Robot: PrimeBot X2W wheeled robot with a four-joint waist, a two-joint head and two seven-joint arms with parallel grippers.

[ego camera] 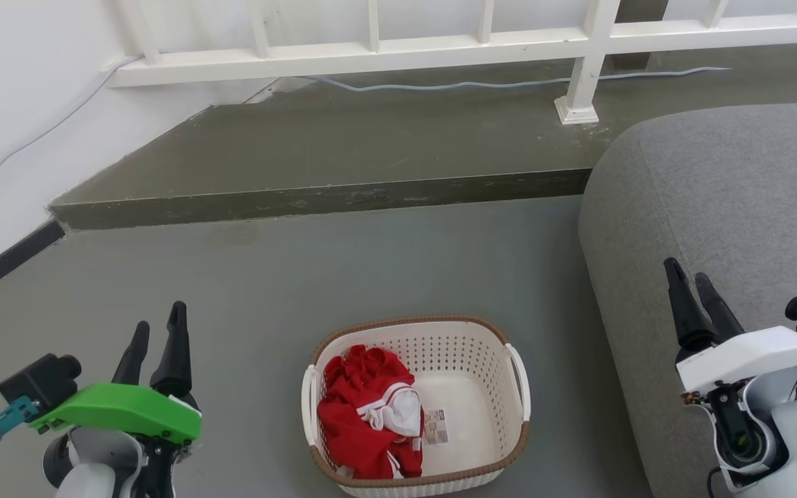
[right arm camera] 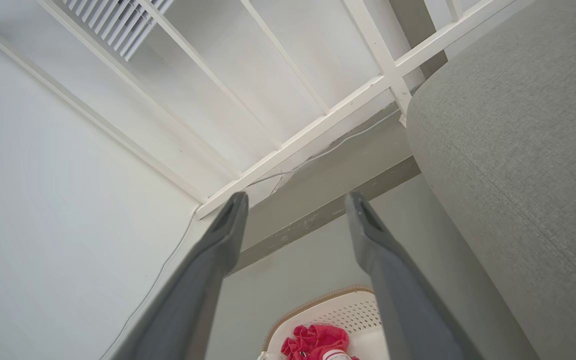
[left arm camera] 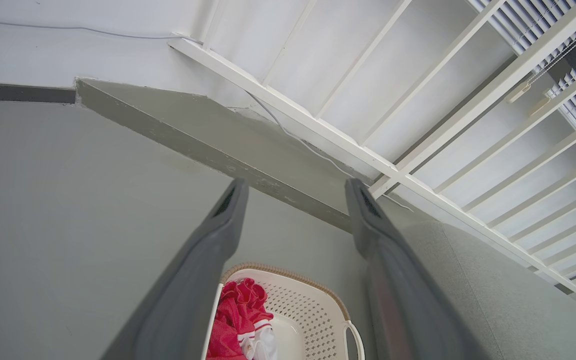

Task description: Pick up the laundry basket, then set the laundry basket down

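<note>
The laundry basket (ego camera: 468, 353) stands on the grey floor at the bottom centre of the head view, cream-white and perforated with a brown rim, white side handles and a paper label on its bottom. A red and white garment (ego camera: 367, 411) lies in its left half. My left gripper (ego camera: 158, 332) is open, well to the basket's left and apart from it. My right gripper (ego camera: 690, 278) is open over the sofa edge, to the basket's right. The basket (left arm camera: 298, 305) also shows low between the left fingers, and the basket (right arm camera: 338, 312) between the right fingers.
A grey sofa (ego camera: 730, 228) fills the right side, close to the basket. Beyond the basket a raised grey step (ego camera: 343, 159) crosses the floor, with a white railing (ego camera: 440, 41) and a cable (ego camera: 454, 86) on it. A white wall (ego camera: 18, 117) bounds the left.
</note>
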